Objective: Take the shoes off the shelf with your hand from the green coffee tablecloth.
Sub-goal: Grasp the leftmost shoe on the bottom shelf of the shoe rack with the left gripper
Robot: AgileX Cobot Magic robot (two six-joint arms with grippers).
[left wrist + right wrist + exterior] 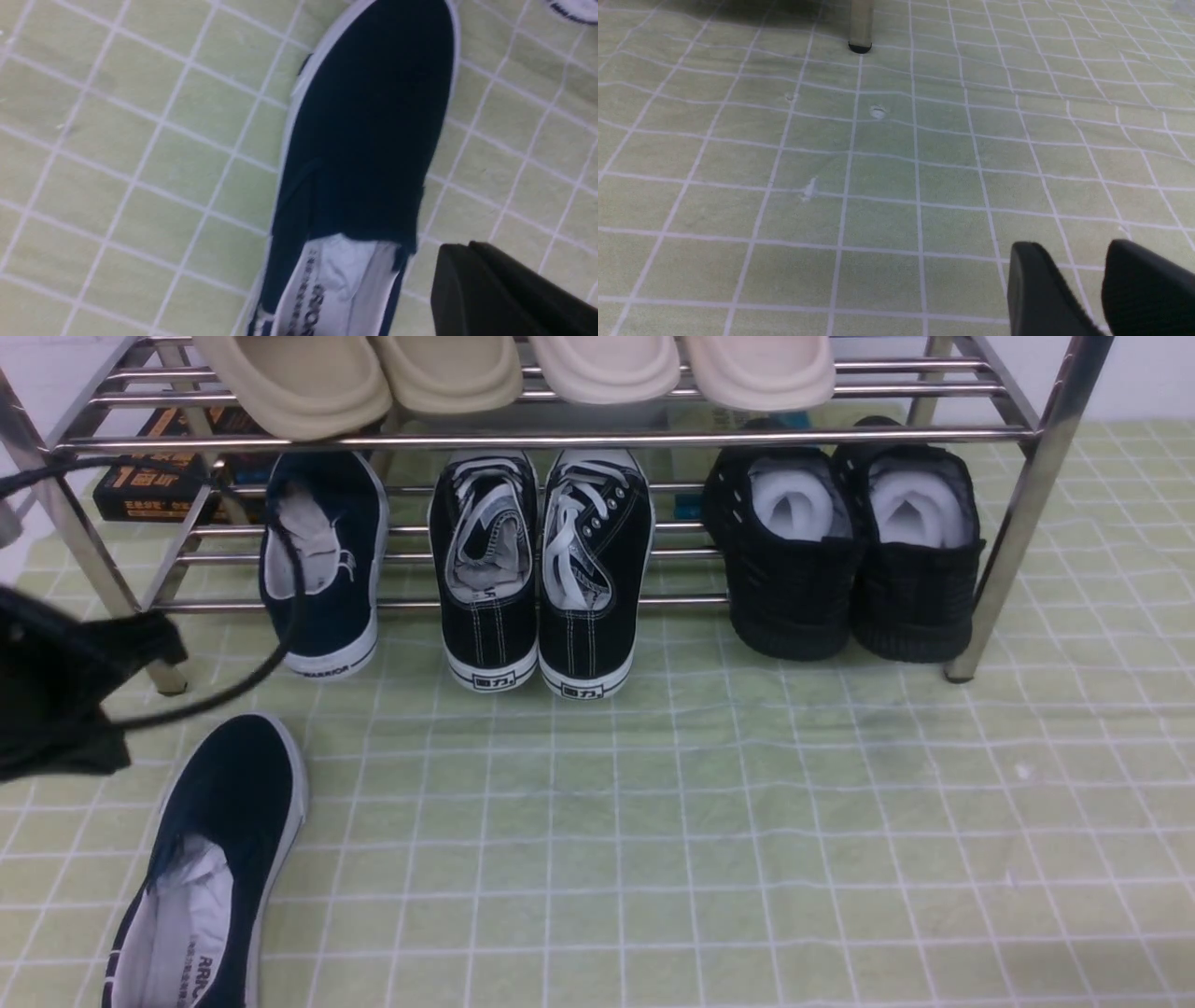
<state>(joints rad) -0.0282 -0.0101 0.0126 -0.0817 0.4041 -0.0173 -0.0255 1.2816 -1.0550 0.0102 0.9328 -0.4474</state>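
White wall (1153, 378) behind, its edges cropped, orange-lettered black box (149, 492), seemingly even indoor light

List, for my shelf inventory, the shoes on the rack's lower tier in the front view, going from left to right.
Navy slip-on, black lace-up sneakers with white laces, all-black shoes with white stuffing.
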